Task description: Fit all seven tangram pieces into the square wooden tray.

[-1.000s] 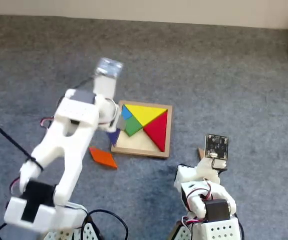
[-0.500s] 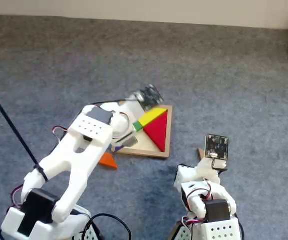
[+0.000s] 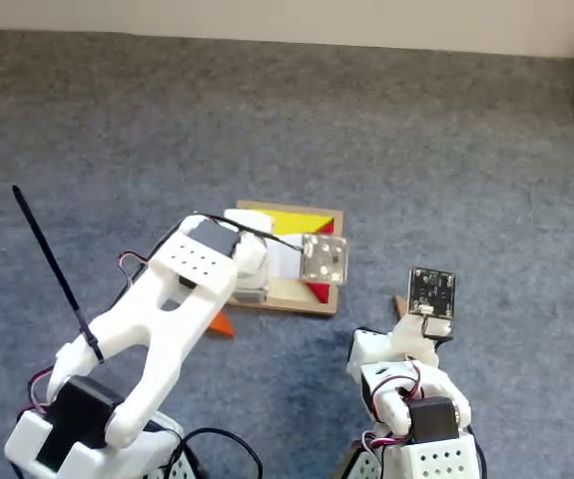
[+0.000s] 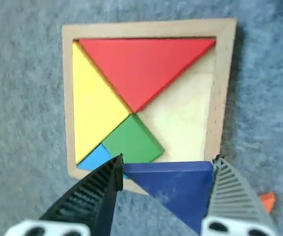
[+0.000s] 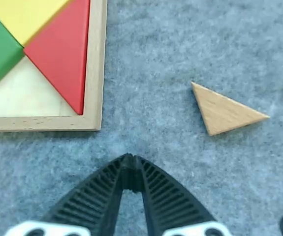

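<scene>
**Over the tray's edge, the left hand (image 4: 168,160) clamps a dark blue wooden triangle (image 4: 175,184)**

Above the rim of the square wooden tray (image 4: 225,98), the left hand's two fingers press on opposite corners of the dark blue wooden triangle. The triangle's long edge runs along the rim and covers part of it, and its third corner points back toward the wrist. Whether the piece touches the rim or hangs just above it cannot be told.

Inside the tray lie four pieces. The large red wooden triangle (image 4: 141,66) and the large yellow wooden triangle (image 4: 92,108) each fill one side and meet along a slanted edge. The green wooden square (image 4: 131,142) sits at their shared tip, and a small light blue wooden piece (image 4: 94,157) is tucked into the corner between the green square and the yellow triangle. Bare tray floor shows between the red triangle, the green square and the rim.

An orange wooden piece (image 3: 221,322) lies on the grey carpeted worktop (image 3: 466,130) just outside the tray, partly under the left arm (image 3: 167,299).

The right hand (image 5: 131,157) hangs low over the worktop near a tray corner, its fingers together on nothing. A plain unpainted wooden triangle (image 5: 225,110) lies flat on the worktop nearby, apart from both the tray and the hand.
</scene>
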